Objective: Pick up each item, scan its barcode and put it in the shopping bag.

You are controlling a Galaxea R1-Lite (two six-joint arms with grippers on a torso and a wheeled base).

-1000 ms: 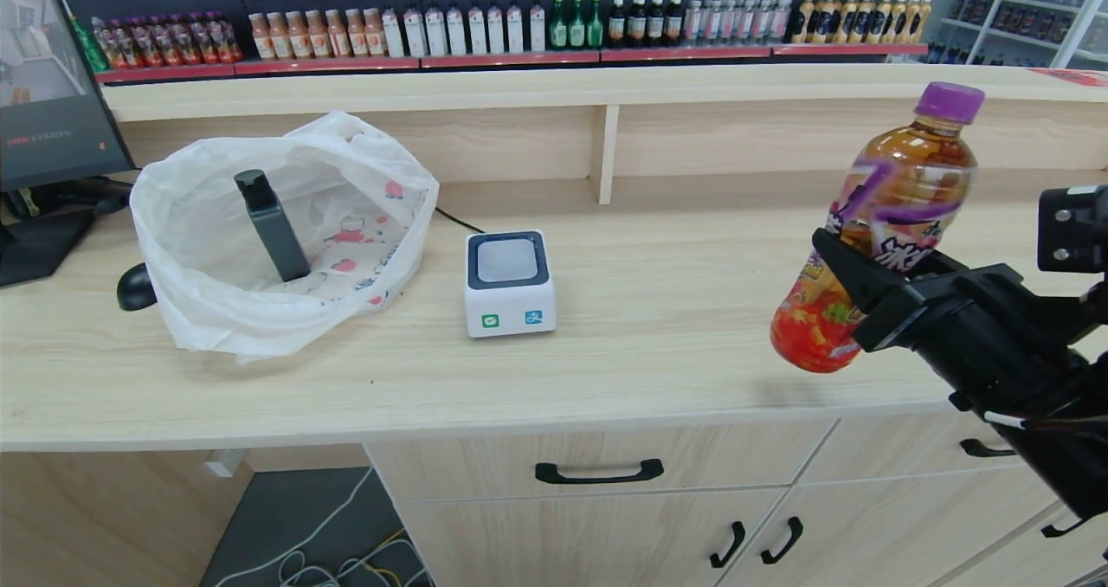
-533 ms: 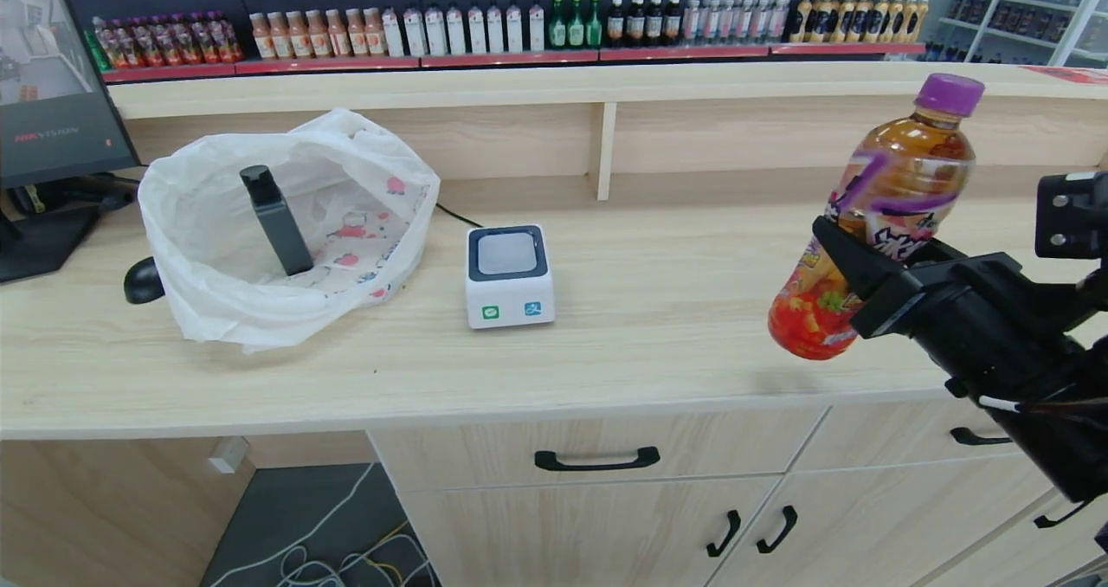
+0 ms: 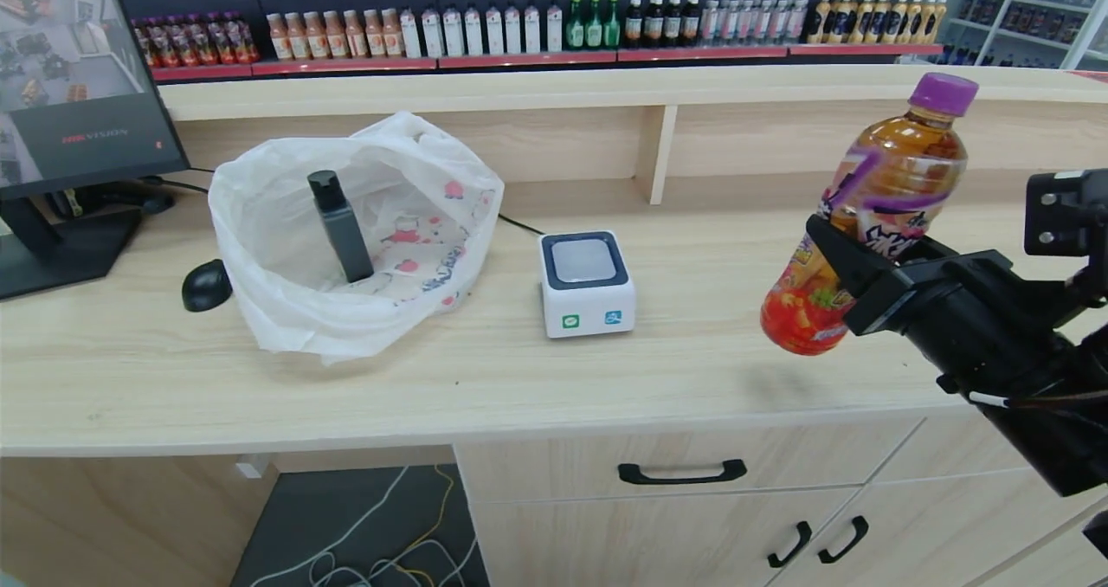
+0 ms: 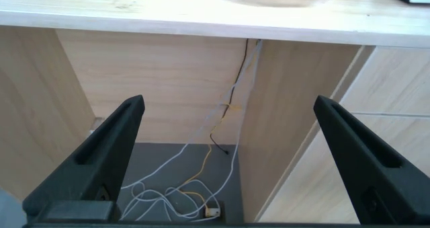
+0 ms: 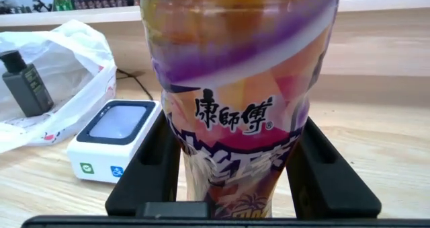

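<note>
My right gripper (image 3: 853, 262) is shut on a tea bottle (image 3: 874, 215) with a purple cap, held tilted above the right end of the counter. The right wrist view has the bottle (image 5: 238, 100) clamped between the two black fingers (image 5: 144, 167). A white barcode scanner (image 3: 586, 282) sits mid-counter, left of the bottle; its grey window faces up. Farther left stands the open white shopping bag (image 3: 286, 284) with a dark grey bottle (image 3: 339, 227) upright inside. My left gripper (image 4: 225, 161) hangs open in front of the counter edge, facing the cabinet recess and floor cables.
A monitor (image 3: 74, 76) on a stand and a black mouse (image 3: 206, 285) are at the counter's left end. A raised shelf (image 3: 606, 85) runs along the back, with stocked drink shelves behind. The scanner's cable (image 3: 519, 222) trails behind the bag. Drawers (image 3: 679, 473) lie under the counter.
The head camera has swung left, so bag and scanner sit further right in the picture. The right gripper keeps the bottle, now a little nearer the scanner.
</note>
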